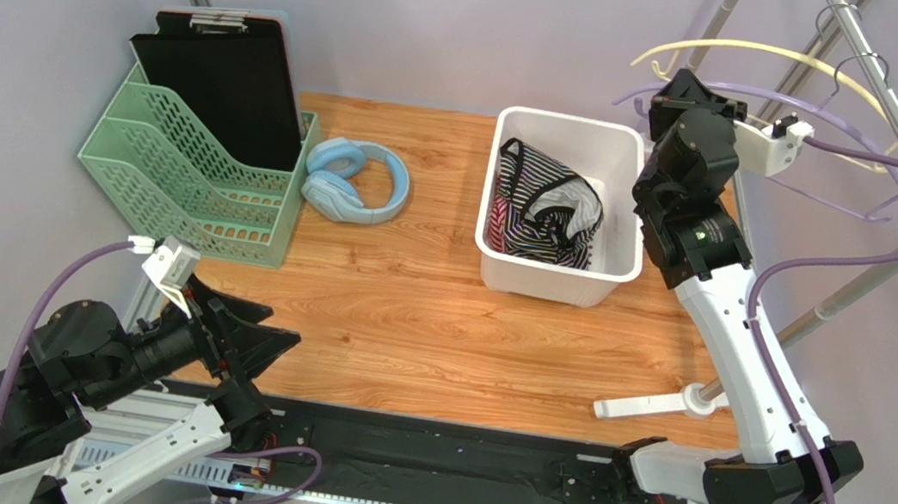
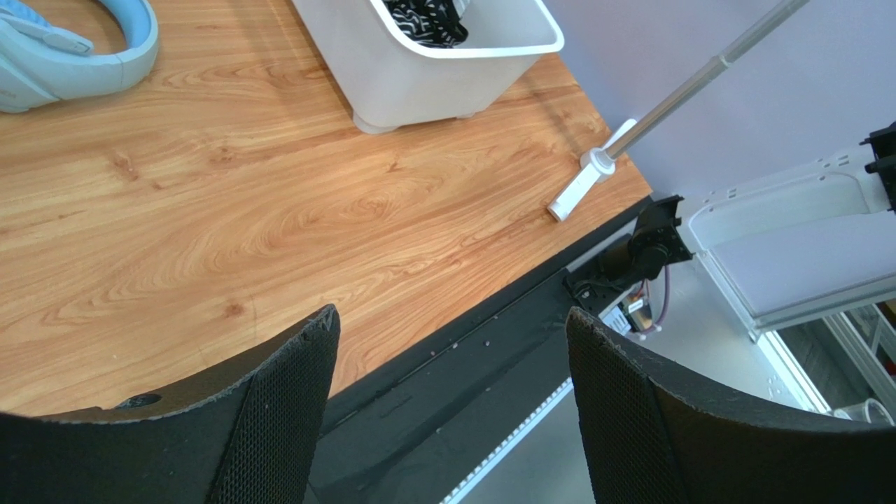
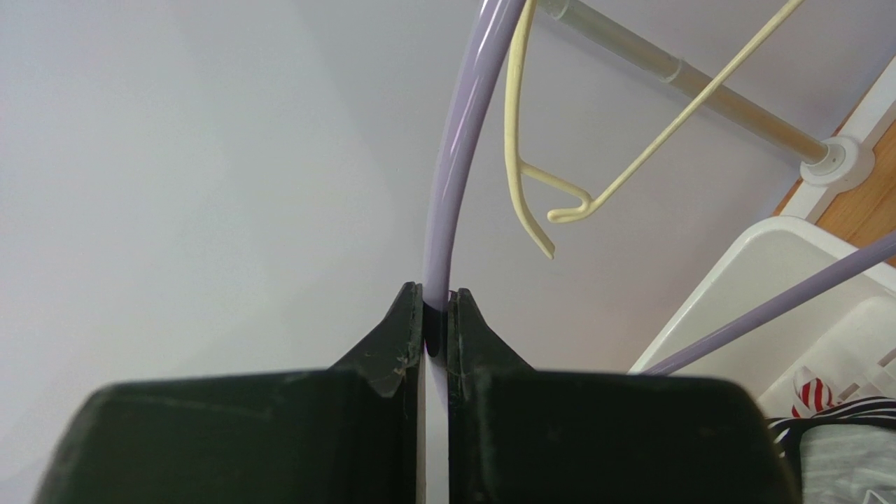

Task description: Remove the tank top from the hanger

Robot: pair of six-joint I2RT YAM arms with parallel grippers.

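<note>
Upper right of the top view: the right tool (image 3: 436, 315) is clenched on a lavender hanger (image 3: 454, 158), beside a cream hanger (image 3: 510, 116). A striped tank top (image 1: 539, 205) lies in the white bin (image 1: 569, 122), centre right. At lower left, the left tool (image 2: 450, 326) hangs released over the wooden bench (image 1: 407, 312) edge.

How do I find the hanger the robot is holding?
Look at the metal clothes rail standing right of the white bin. Two bare hangers are up there. It is the pale purple hanger, pinched in the right end effector; the cream hanger beside it hangs free.
</note>
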